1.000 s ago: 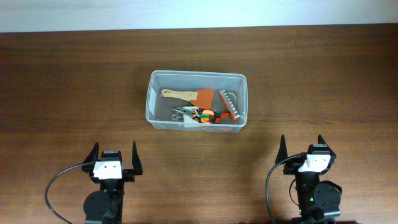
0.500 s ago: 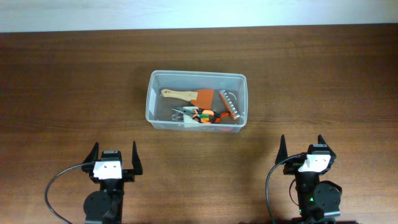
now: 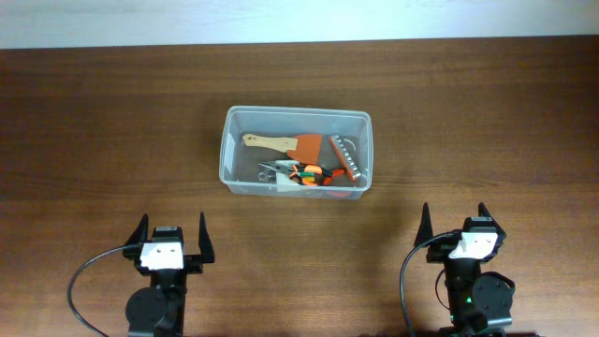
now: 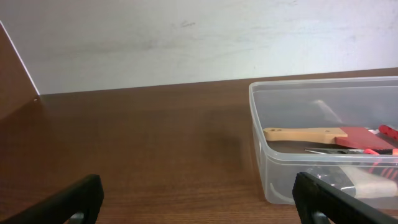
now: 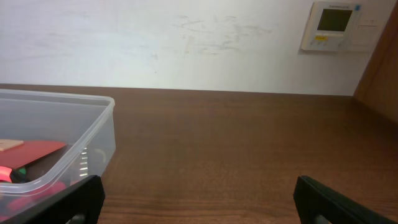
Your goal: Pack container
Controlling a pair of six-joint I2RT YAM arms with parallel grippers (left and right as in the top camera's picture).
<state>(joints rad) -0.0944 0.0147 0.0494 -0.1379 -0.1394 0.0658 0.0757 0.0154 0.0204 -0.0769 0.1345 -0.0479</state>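
Nothing has moved. My left gripper (image 3: 172,221) and right gripper (image 3: 453,212) gape wide, empty. The container (image 3: 298,112) sits well ahead, tools (image 3: 305,173) inside.

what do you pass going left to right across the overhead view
left gripper, jaws open → container, clear tub with hand tools in it → right gripper, jaws open
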